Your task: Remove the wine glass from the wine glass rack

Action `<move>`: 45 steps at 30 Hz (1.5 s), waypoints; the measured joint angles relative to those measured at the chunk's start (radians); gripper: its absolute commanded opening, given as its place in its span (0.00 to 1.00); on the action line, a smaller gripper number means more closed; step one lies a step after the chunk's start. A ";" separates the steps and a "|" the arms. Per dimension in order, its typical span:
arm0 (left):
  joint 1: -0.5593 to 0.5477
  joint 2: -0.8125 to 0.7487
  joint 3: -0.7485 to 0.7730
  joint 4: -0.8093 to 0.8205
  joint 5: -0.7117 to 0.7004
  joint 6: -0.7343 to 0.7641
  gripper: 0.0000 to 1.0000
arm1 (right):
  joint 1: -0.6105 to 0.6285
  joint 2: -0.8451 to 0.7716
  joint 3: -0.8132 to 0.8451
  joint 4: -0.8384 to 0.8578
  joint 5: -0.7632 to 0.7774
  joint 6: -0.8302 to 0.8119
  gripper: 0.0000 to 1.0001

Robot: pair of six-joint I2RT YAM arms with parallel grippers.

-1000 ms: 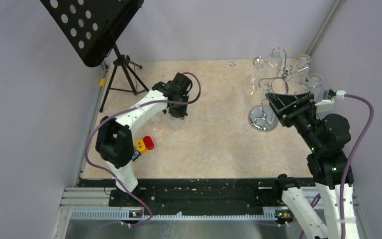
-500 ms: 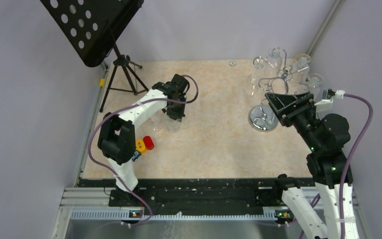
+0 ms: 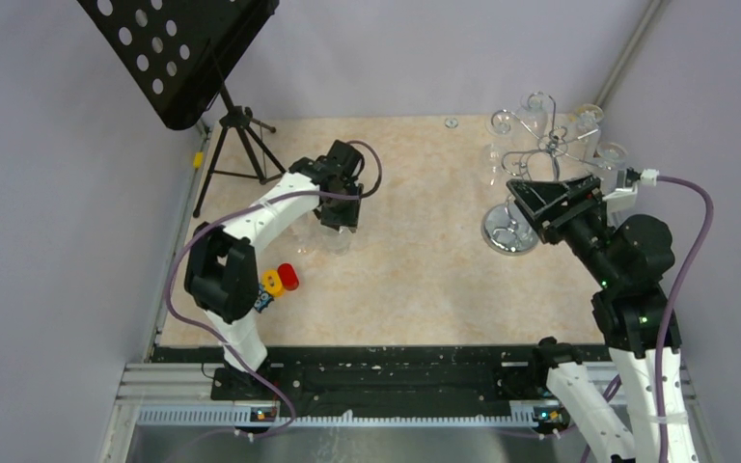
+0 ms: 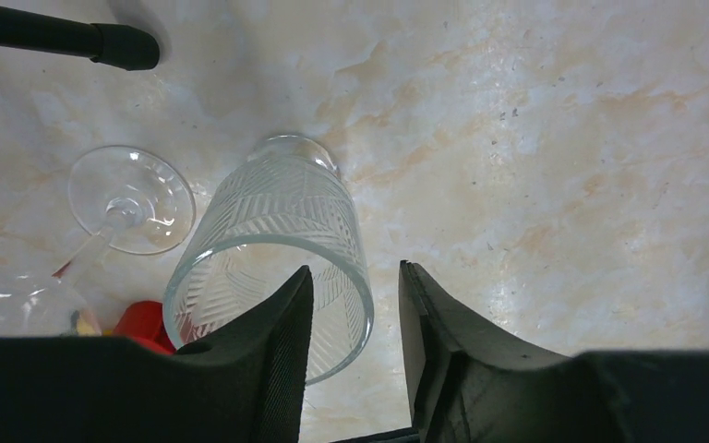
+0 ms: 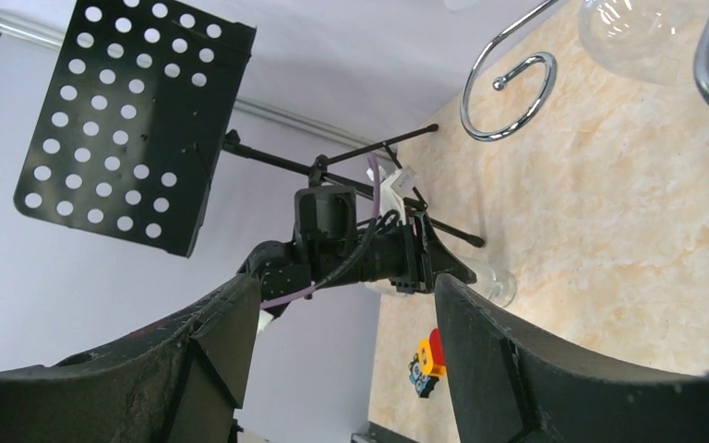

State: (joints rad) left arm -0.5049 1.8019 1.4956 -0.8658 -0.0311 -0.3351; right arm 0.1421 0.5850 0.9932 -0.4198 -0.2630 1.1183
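The chrome wine glass rack [image 3: 544, 147] stands at the back right on its round mirrored base [image 3: 502, 234]. Clear wine glasses hang from its arms. My right gripper [image 3: 523, 204] is open and empty just right of the stem, touching nothing. In the right wrist view a curled chrome arm [image 5: 508, 97] and a hanging glass bowl [image 5: 637, 37] show above the open gripper [image 5: 346, 305]. My left gripper [image 4: 353, 305] is open, straddling the rim of a patterned tumbler [image 4: 272, 231].
A wine glass stands upright, foot [image 4: 131, 198] beside the tumbler. A red and yellow toy [image 3: 280, 280] lies near the left arm. The black music stand [image 3: 178, 53] on its tripod [image 3: 236, 154] fills the back left. Grey walls close both sides.
My left gripper has stayed almost in place over the tumbler. My right gripper has barely moved.
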 measured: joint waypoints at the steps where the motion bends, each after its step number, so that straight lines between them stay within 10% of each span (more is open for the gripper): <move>1: 0.000 -0.010 0.000 0.000 0.000 0.000 0.47 | 0.000 0.003 0.000 0.004 -0.005 0.000 0.71; 13: 0.000 -0.188 0.020 -0.033 0.019 0.023 0.83 | 0.000 0.128 0.197 -0.082 0.025 -0.131 0.69; 20: 0.000 -0.410 -0.019 0.082 0.080 0.043 0.87 | 0.000 0.326 0.437 -0.163 0.181 -0.333 0.50; 29: 0.000 -0.623 -0.119 0.237 0.148 0.047 0.88 | 0.000 0.603 0.568 -0.218 0.269 -0.492 0.56; 45: 0.000 -0.720 -0.251 0.343 0.130 0.059 0.89 | 0.000 0.657 0.462 -0.090 0.309 -0.310 0.52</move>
State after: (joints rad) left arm -0.5049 1.0817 1.2449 -0.5228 0.0994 -0.2764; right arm 0.1421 1.2415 1.4551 -0.5095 0.0460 0.8082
